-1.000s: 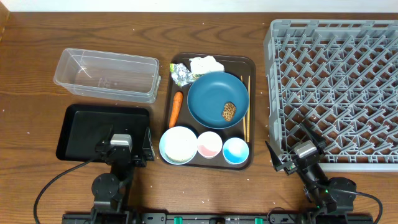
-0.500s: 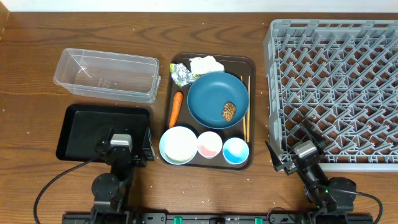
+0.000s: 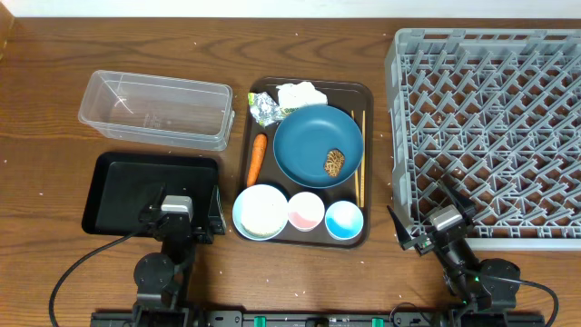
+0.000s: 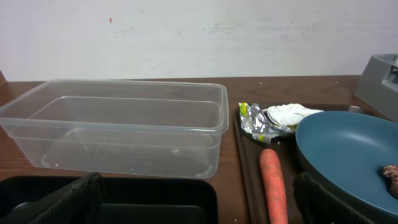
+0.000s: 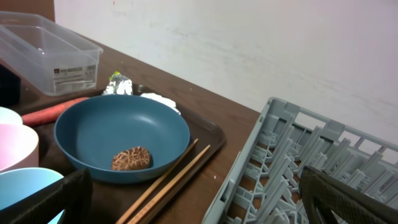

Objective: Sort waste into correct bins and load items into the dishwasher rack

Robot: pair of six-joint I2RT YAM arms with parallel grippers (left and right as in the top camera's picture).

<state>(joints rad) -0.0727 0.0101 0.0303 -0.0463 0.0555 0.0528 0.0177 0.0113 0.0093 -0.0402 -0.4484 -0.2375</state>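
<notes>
On the brown serving tray (image 3: 368,163) lie a white napkin (image 3: 301,94), a foil ball (image 3: 264,110), a carrot (image 3: 258,158), a dark blue plate (image 3: 307,136) holding a brown food lump (image 3: 334,163), chopsticks (image 3: 359,159), a white bowl (image 3: 260,212), a pink cup (image 3: 306,212) and a blue cup (image 3: 344,219). The clear tub (image 3: 156,110) and black tray (image 3: 151,194) lie to the left, the grey rack (image 3: 490,136) to the right. My left gripper (image 3: 179,216) is open at the black tray's near edge. My right gripper (image 3: 434,225) is open at the rack's near left corner. Both are empty.
The tub (image 4: 118,127), carrot (image 4: 273,183), foil (image 4: 256,123) and plate (image 4: 348,155) show in the left wrist view. The plate (image 5: 106,134), lump (image 5: 131,157), chopsticks (image 5: 168,183) and rack (image 5: 298,162) show in the right wrist view. A wall stands behind.
</notes>
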